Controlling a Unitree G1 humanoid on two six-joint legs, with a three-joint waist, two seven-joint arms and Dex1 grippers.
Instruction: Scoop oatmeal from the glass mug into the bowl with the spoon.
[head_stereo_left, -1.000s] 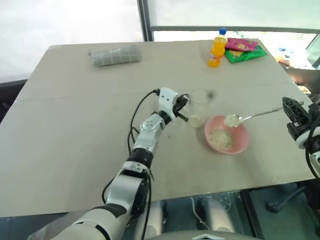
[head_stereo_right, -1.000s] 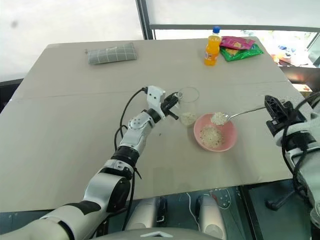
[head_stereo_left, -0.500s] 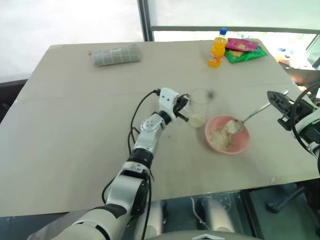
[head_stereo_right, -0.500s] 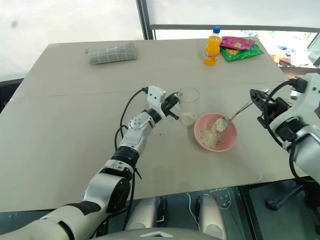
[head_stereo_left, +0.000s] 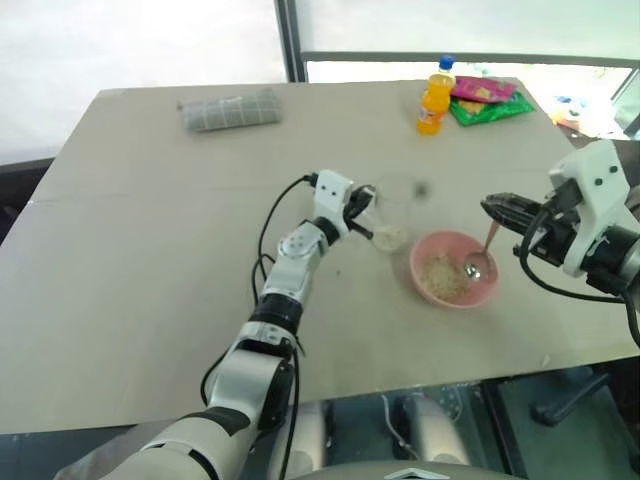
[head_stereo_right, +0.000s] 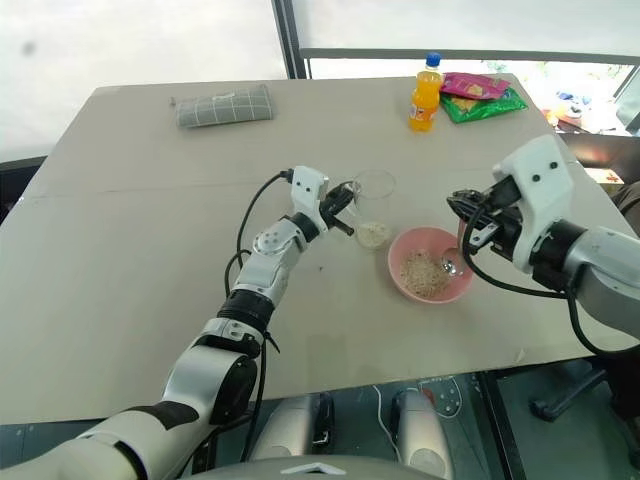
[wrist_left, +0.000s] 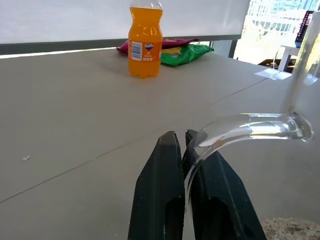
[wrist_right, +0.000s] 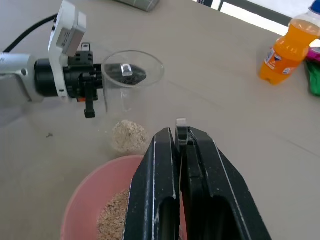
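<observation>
The glass mug (head_stereo_left: 397, 208) stands at the table's middle with a little oatmeal (head_stereo_left: 391, 239) at its bottom. My left gripper (wrist_left: 182, 141) is shut on the mug's handle (wrist_left: 245, 127). Just right of the mug sits the pink bowl (head_stereo_left: 486, 286), holding a heap of oatmeal (head_stereo_right: 420, 272). My right gripper (head_stereo_left: 496, 208) hovers over the bowl's right side, shut on the spoon's handle (head_stereo_left: 491, 237). The spoon (head_stereo_left: 477, 268) hangs steeply down, its tip inside the bowl. In the right wrist view the mug (wrist_right: 131, 82) and the bowl (wrist_right: 87, 200) lie beyond my fingers (wrist_right: 160, 200).
An orange bottle (head_stereo_left: 436, 95) and colourful snack packets (head_stereo_left: 487, 100) lie at the far right of the table. A folded grey cloth (head_stereo_left: 231, 110) rests at the far left. The table's right edge (head_stereo_left: 590, 170) runs close behind my right arm.
My right gripper has moved left over the bowl and rolled, tipping the spoon from level to steeply down. The oatmeal on the spoon has dropped into the bowl. The left arm kept still.
</observation>
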